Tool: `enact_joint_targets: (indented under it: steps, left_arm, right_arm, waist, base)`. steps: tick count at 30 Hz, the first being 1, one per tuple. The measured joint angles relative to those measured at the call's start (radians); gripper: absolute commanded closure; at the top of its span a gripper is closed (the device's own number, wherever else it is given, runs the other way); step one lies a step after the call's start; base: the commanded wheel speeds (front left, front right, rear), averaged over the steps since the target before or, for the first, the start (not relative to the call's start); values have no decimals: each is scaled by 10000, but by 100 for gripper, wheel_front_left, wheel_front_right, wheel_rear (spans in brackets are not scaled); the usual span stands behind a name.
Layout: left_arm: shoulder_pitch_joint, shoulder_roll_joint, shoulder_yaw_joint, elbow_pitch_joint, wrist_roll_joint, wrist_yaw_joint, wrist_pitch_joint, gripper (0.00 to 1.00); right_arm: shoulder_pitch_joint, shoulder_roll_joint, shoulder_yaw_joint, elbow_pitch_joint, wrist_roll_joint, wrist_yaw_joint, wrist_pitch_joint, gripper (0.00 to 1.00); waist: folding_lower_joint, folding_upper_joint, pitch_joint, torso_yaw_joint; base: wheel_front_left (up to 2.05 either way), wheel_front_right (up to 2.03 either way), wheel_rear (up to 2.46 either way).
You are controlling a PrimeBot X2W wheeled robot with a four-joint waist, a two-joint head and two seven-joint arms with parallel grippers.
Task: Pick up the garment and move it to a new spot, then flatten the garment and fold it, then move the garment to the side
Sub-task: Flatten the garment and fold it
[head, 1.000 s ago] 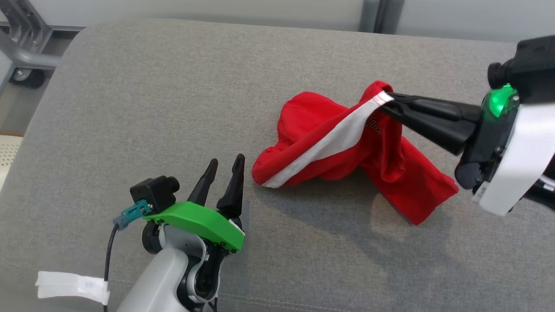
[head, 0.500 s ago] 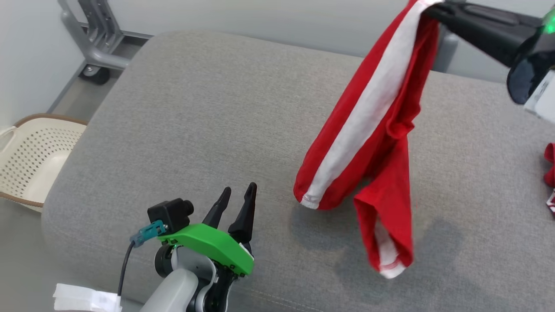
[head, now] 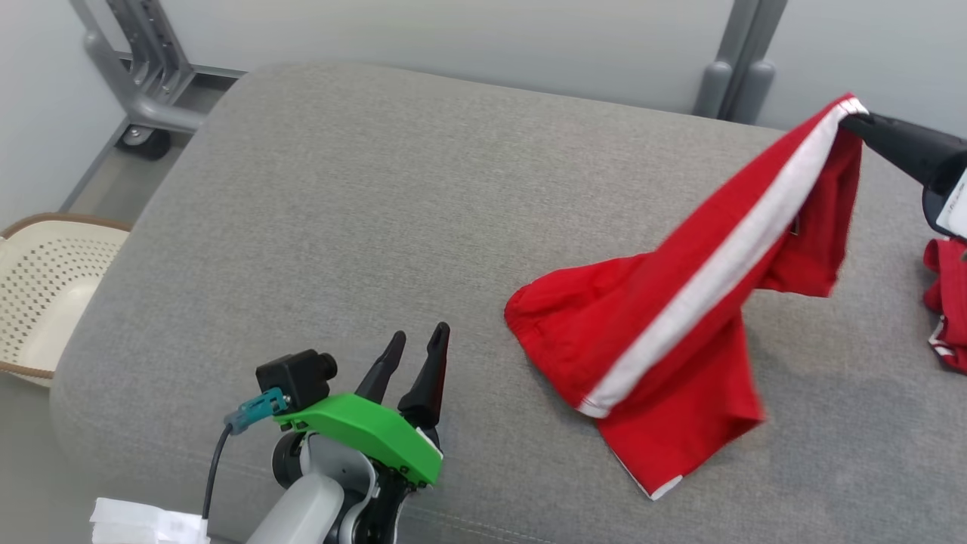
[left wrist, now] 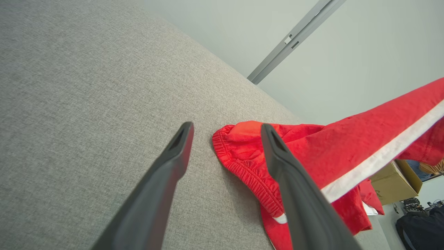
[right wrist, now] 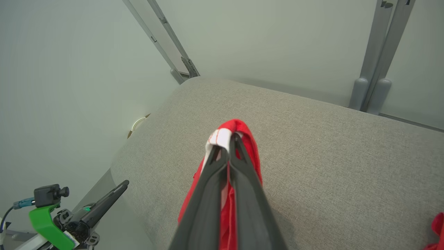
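The garment (head: 680,317) is a pair of red shorts with a white side stripe, on a grey cushioned surface (head: 363,211). My right gripper (head: 857,121) is shut on its upper corner and holds that end in the air at the right. The lower part lies crumpled on the cushion. In the right wrist view the closed fingers pinch the red and white hem (right wrist: 225,137). My left gripper (head: 419,344) stands open near the front edge, left of the garment and apart from it. In the left wrist view the elastic waistband (left wrist: 242,163) lies just beyond the open fingertips (left wrist: 225,128).
A second red garment (head: 948,302) lies at the cushion's right edge. A perforated cream basket (head: 45,287) stands on the floor at the left. A grey metal frame with a caster (head: 143,98) is at the back left, and grey posts (head: 736,68) behind.
The right gripper has moved to the right with the garment, whose lower part now rests on the cushion instead of hanging free. The head camera has shifted. The left gripper stays open.
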Motion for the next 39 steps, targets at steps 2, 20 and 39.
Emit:
enact_joint_targets:
  steps: [2,20,39]
  left_arm:
    - [0,-2,-21,-13,-54,0,81,0]
    - [-4,-2,-1321,-454,-1009,-894,2011,0]
    - [-37,-6,-1944,278,-941,-790,2163,0]
  right_arm:
    - [373,2,-102,171,0,-4,-245,100]
    - [3350,836,-470,1678,-205,-36,-2997,100]
    - [3316,1108,-564,1891,-382,813,-3981,100]
  waist:
    - [0,0,80,-143]
    - [1,0,1395,-1319]
    - [0,0,1893,-1516]
  base:
    - [0,0,0]
    - [0,0,0]
    - [0,0,0]
